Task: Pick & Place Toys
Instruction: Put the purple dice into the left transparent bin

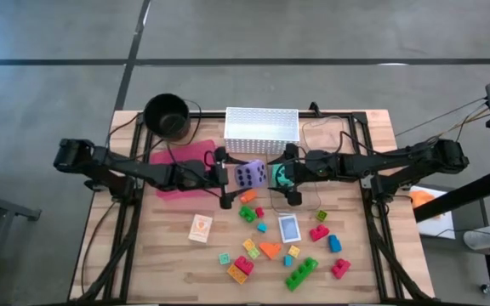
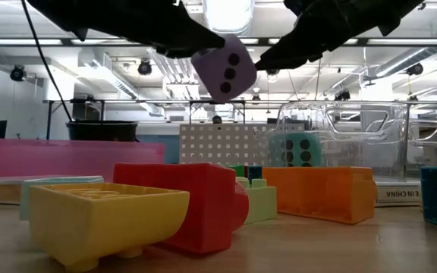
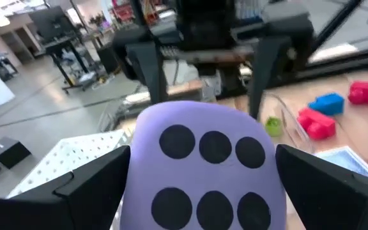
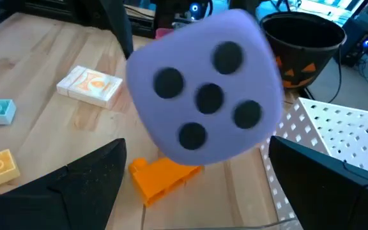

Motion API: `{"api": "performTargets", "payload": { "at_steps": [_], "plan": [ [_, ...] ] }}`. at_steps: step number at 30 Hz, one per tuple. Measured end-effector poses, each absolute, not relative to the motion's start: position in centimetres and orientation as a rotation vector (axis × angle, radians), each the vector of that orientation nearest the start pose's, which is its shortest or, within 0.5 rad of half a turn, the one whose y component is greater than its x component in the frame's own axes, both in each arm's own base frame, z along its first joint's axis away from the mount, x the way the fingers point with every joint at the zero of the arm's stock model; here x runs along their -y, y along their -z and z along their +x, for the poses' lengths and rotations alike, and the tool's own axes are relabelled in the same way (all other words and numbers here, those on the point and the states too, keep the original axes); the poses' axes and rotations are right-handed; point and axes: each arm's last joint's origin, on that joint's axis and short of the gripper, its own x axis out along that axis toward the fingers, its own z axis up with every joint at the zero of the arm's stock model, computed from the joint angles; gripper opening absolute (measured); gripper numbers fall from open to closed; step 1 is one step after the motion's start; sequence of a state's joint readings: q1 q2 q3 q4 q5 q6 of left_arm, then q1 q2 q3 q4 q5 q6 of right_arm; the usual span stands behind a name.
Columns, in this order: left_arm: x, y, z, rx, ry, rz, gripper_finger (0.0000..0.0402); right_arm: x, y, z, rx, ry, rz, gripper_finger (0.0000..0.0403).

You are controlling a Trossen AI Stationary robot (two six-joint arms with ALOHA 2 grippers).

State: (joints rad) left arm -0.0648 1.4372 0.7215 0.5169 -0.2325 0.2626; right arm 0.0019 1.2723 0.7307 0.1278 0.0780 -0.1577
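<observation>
A purple die (image 1: 250, 176) with black dots hangs in the air over the table's middle, with my left gripper (image 1: 232, 178) holding it; the low view shows the purple die (image 2: 223, 68) well above the table. My right gripper (image 1: 291, 176) faces it from the table's right, open. In its wrist view its fingers (image 4: 75, 185) stand below and to either side of the purple die (image 4: 203, 89), apart from it. A teal die (image 1: 279, 175) rests on the table below my right gripper. Bright blocks (image 1: 270, 249) and two cards (image 1: 200, 228) lie nearer the front. My left gripper pinches the purple die by two opposite sides (image 3: 139, 176) between its two fingers (image 3: 88, 185). The fingers come about level from the table's left. The die is lifted clear of the table, and its six-dot face is turned back toward the wrist.
A white perforated basket (image 1: 262, 127) stands at the far middle, a black bucket (image 1: 167, 115) at the far left, and a pink tray (image 1: 181, 157) under my left arm. In the low view, yellow (image 2: 97, 216), red (image 2: 196, 201) and orange (image 2: 321, 189) blocks stand close to the front edge.
</observation>
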Motion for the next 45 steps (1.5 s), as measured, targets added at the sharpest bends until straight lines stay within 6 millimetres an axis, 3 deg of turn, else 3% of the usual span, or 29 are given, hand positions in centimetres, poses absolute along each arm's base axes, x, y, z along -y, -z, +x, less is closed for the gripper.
{"api": "performTargets", "payload": {
  "at_steps": [5,11,17,21,25,33,45],
  "plan": [
    [1.0,-23.2,30.5,-0.193,-0.155,0.286,0.0386,0.2,-24.5,27.6,-0.366,0.047,-0.17,0.0378],
    [0.7,-22.9,31.5,-0.172,-0.165,0.282,0.0386,0.2,-23.5,27.8,-0.427,0.058,-0.175,0.0378],
    [-0.2,-21.2,31.0,-0.427,-0.177,0.272,0.0386,0.3,-23.5,27.5,-0.448,0.073,-0.161,0.0378],
    [-1.3,-20.4,30.3,-0.528,-0.237,0.147,0.0386,0.3,-23.2,27.7,-0.462,0.075,-0.149,0.0378],
    [-1.8,-19.7,29.8,-0.612,-0.253,0.129,0.0386,0.3,-22.5,28.1,-0.481,0.074,-0.146,0.0378],
    [-1.7,-19.7,29.8,-0.61,-0.256,0.096,0.0386,0.3,-21.0,28.8,-0.532,0.071,-0.148,0.0378],
    [-1.7,-20.0,30.0,-0.569,-0.271,0.05,0.0386,0.3,-21.5,28.7,-0.509,0.072,-0.148,0.0378]
  ]
}}
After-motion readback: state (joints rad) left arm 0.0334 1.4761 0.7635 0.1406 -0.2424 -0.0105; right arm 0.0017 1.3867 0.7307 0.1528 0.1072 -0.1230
